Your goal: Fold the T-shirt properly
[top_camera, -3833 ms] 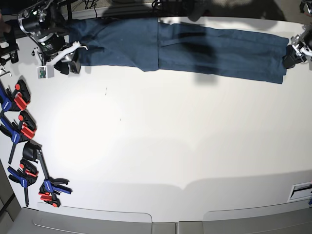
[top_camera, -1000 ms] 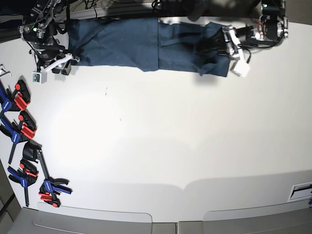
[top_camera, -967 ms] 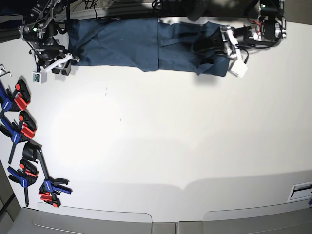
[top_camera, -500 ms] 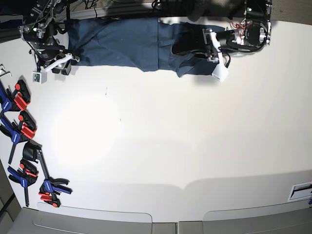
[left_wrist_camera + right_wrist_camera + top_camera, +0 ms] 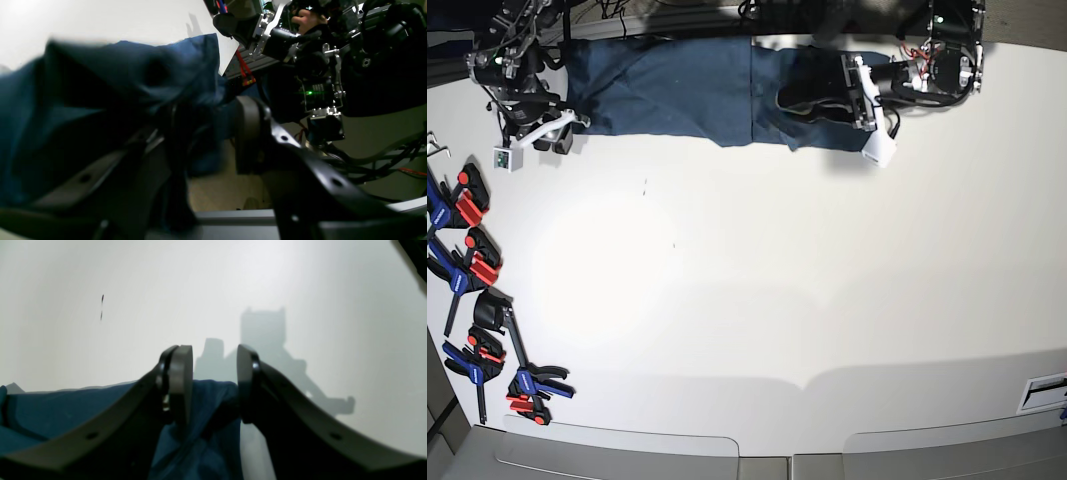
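The dark navy T-shirt [image 5: 677, 90] lies as a long band along the table's far edge, with its right end folded back over the middle. My left gripper [image 5: 789, 100] hovers over that folded part. In the left wrist view its jaws [image 5: 210, 133] stand apart, with blurred cloth [image 5: 100, 83] draped over one finger [image 5: 176, 133]. My right gripper [image 5: 565, 135] hovers above the shirt's lower left corner. In the right wrist view it [image 5: 213, 380] is open, and the corner of the cloth [image 5: 66, 413] lies on the table below its fingers.
Several blue and red clamps [image 5: 467, 260] lie along the white table's [image 5: 777, 280] left edge, with more near the front left [image 5: 527, 385]. Beyond the table's back edge, the left wrist view shows the other arm and a metal frame [image 5: 317, 83].
My left gripper carried the shirt's right end leftward over the middle, making a fold, and its jaws have now spread apart. The right arm has shifted a little.
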Available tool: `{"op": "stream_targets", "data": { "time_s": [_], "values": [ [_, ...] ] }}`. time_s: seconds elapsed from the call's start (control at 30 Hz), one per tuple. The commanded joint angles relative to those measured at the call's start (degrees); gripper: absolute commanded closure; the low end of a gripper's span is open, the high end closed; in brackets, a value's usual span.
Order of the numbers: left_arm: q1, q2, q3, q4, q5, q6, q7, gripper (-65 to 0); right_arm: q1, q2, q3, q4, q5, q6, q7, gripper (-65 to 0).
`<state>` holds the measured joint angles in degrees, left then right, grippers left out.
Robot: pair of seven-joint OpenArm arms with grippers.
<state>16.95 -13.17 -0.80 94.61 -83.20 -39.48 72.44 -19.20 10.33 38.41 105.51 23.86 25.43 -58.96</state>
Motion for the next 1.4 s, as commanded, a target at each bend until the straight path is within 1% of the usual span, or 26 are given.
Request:
{"op": "stream_targets", "data": {
  "time_s": [0.0, 0.4, 0.47, 0.53, 0.6, 0.73, 0.8, 0.83, 0.93, 1.03, 1.13, 1.17, 1.23, 1.3, 1.37],
  "values": [
    [-0.3, -0.2, -0.1, 1.0, -1.8, -0.5, -0.5, -20.7, 0.3, 0.8, 0.3, 0.9, 0.6, -0.2, 1.1, -20.6],
    [-0.3, -0.2, -0.1, 1.0, -1.8, -0.5, -0.5, -20.7, 0.3, 0.8, 0.4, 0.9, 0.3, -0.2, 1.1, -20.6],
    [-0.3, -0.2, -0.1, 1.0, -1.8, -0.5, -0.5, -20.7, 0.3, 1.3, 0.4, 0.9, -0.1, -0.1, 0.0, -20.6],
    [-0.3, -0.2, -0.1, 1.0, -1.7, -0.5, -0.5, -20.7, 0.3, 3.1, 0.4, 0.9, -0.1, 0.3, -2.1, -20.6],
    [-0.3, -0.3, -0.1, 1.0, -0.6, -0.5, -0.5, -20.7, 0.3, 5.8, 1.1, 0.9, -0.1, 0.7, -3.5, -21.1],
    [-0.3, -1.2, -0.1, 1.0, -0.6, -0.5, -0.5, -20.7, -0.1, 10.6, 5.6, 0.6, 1.6, 0.8, -4.0, -27.3],
    [-0.3, -1.3, -0.1, 1.0, -0.6, -0.5, -0.5, -20.7, -0.1, 12.5, 9.4, -1.3, 5.5, 1.0, -4.2, -29.4],
    [-0.3, -1.3, -0.1, 1.0, -0.6, -0.5, -0.5, -20.7, 0.0, 13.5, 11.5, -2.8, 8.2, 1.6, -4.6, -29.8],
    [-0.3, -1.3, -0.1, 1.0, -0.6, -0.5, -0.5, -20.7, 0.0, 17.0, 16.8, -9.8, 18.8, 4.9, -7.8, -29.9],
    [-0.3, -1.3, -0.1, 1.0, -0.6, -0.5, -0.5, -20.7, 0.0, 21.0, 19.6, -19.8, 31.3, 9.3, -13.9, -29.9],
    [-0.3, -1.3, -0.1, 1.0, -0.6, -0.5, -0.5, -20.7, 0.0, 24.7, 19.6, -31.7, 45.1, 13.8, -21.0, -29.9],
    [-0.3, -1.3, -0.1, 1.0, -0.6, -0.5, -0.5, -20.7, 0.0, 25.7, 19.4, -35.7, 49.7, 14.6, -21.0, -29.9],
    [-0.3, -1.3, -0.1, 1.0, -0.6, -0.5, -0.5, -20.7, 0.0, 27.3, 18.3, -43.1, 57.4, 14.6, -21.0, -29.9],
    [-0.3, -1.3, -0.1, 1.0, -0.6, -0.5, -0.5, -20.7, 0.0, 28.2, 16.4, -49.2, 61.1, 14.6, -21.0, -29.9],
    [-0.5, -1.3, -0.1, 1.0, -0.6, -0.5, -0.5, -20.7, 0.2, 28.2, 14.1, -53.4, 61.1, 14.6, -21.0, -29.9]
  ]
}}
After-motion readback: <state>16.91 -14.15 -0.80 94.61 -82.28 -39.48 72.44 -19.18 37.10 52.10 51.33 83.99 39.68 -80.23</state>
